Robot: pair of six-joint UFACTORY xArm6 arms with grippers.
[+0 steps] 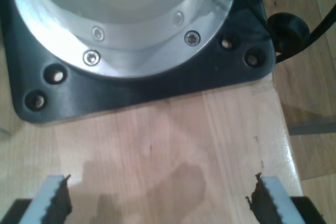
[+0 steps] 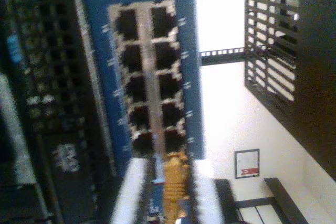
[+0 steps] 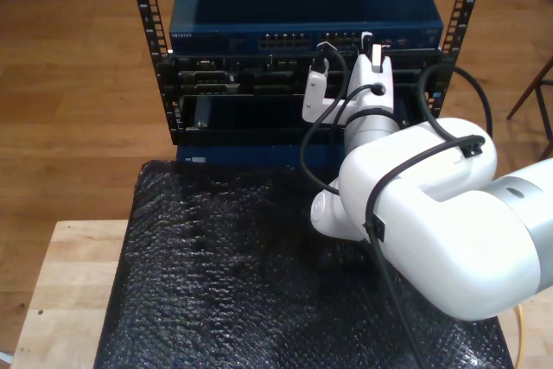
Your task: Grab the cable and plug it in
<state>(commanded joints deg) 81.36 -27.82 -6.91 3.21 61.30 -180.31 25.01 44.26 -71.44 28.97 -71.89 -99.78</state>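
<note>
The yellow-orange cable sits between the white fingers of my second gripper, which is shut on it. Its tip is right at the end of the double row of ports on the blue switch; whether the plug is inside a port I cannot tell. In the exterior view my second gripper is up against the switch's front ports, and a bit of the cable shows at the exterior view's lower right. My first gripper hangs open over bare wood, holding nothing.
A black base plate with a bolted aluminium flange stands on the wooden table close ahead of my first gripper. A black bubble-wrap mat covers the table before the rack. Thick black arm cables loop beside the white arm.
</note>
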